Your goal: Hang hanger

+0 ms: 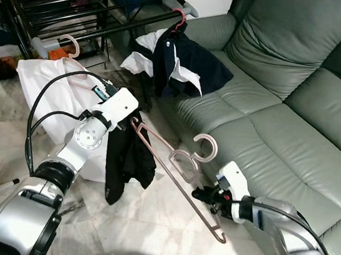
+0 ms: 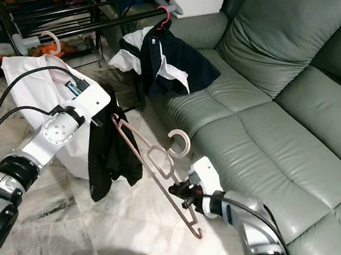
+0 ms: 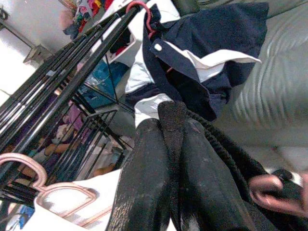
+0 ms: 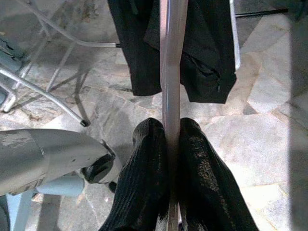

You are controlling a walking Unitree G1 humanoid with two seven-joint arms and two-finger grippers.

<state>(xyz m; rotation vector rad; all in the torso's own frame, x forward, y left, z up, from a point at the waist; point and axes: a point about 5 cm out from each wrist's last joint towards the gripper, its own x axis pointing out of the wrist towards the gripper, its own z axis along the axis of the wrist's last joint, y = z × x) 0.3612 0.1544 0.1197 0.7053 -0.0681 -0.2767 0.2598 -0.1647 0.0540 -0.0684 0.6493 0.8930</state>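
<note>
Marble floor (image 1: 163,227) beside green sofa (image 1: 297,119): right hand (image 1: 202,193) clamps pink hanger (image 1: 175,166), left hand (image 3: 171,144) pinches black garment (image 1: 127,159).

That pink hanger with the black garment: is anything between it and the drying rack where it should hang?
Partly. The white shirt and navy-and-white shirt already hang on the rack's near rails, facing the pink hanger; a gap lies between them.

Left end effector (image 1: 122,123) raised, fingers pinched together, right end effector (image 1: 202,193) extended low, fingers clamped tight
</note>
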